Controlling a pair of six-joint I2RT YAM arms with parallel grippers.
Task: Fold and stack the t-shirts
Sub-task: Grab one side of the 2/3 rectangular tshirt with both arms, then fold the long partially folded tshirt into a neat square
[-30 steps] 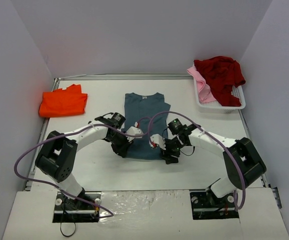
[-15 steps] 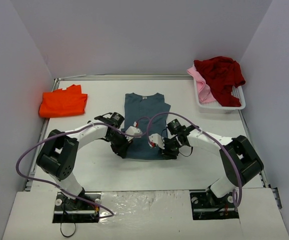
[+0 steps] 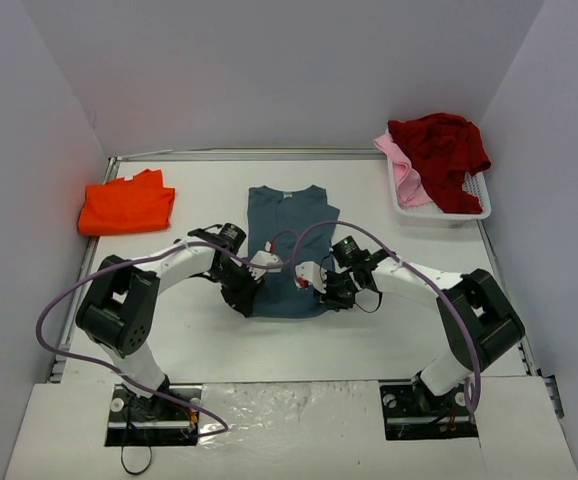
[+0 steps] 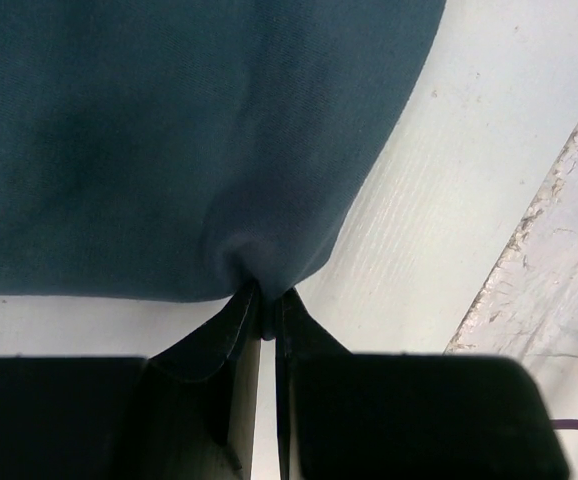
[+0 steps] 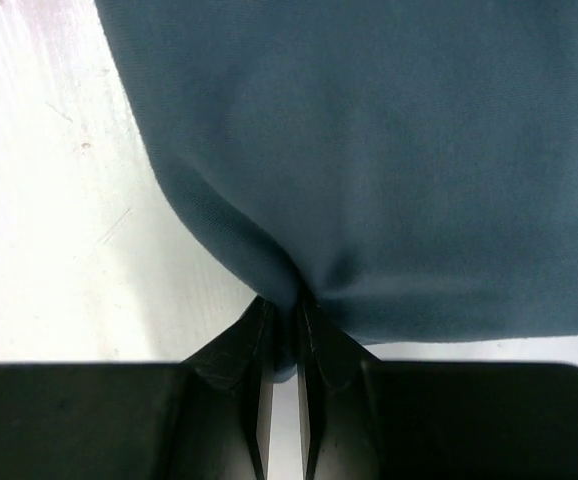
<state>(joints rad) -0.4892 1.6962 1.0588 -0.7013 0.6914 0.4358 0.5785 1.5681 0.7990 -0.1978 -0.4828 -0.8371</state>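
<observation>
A slate blue-grey t-shirt (image 3: 291,250) lies flat mid-table, collar away from the arms, sleeves folded in. My left gripper (image 3: 248,297) is shut on its near left hem corner; the left wrist view shows the cloth (image 4: 189,140) pinched between the jaws of the gripper (image 4: 266,300). At the near right hem corner my right gripper (image 3: 327,296) is shut on the shirt too, and the cloth (image 5: 389,150) puckers into that gripper (image 5: 287,312). A folded orange t-shirt (image 3: 126,203) lies far left. A dark red t-shirt (image 3: 442,150) and a pale pink one (image 3: 404,170) are heaped in the basket.
The white plastic basket (image 3: 474,205) stands at the back right against the wall. White walls close in the table on three sides. A purple cable loops from each arm over the near part of the shirt.
My right gripper has closed onto the near right hem corner and shifted slightly left and away. The left gripper has kept its grip and barely moved.
</observation>
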